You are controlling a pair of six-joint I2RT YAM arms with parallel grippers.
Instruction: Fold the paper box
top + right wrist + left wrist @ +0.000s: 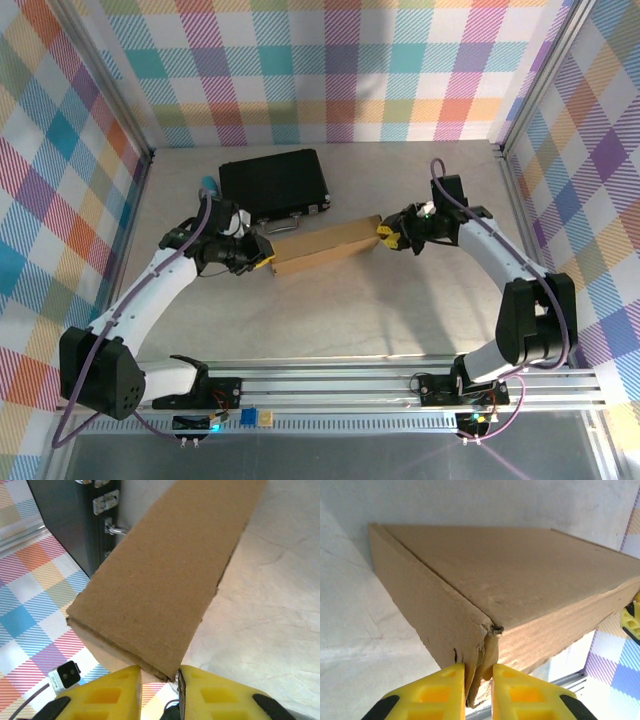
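Left tool and right tool are clamping opposite ends of the paper box (looking closed already). It's probably wanting a level release next.

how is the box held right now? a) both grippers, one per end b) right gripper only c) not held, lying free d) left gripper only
a: the left gripper and right gripper each have jaws shut on one end of the box.
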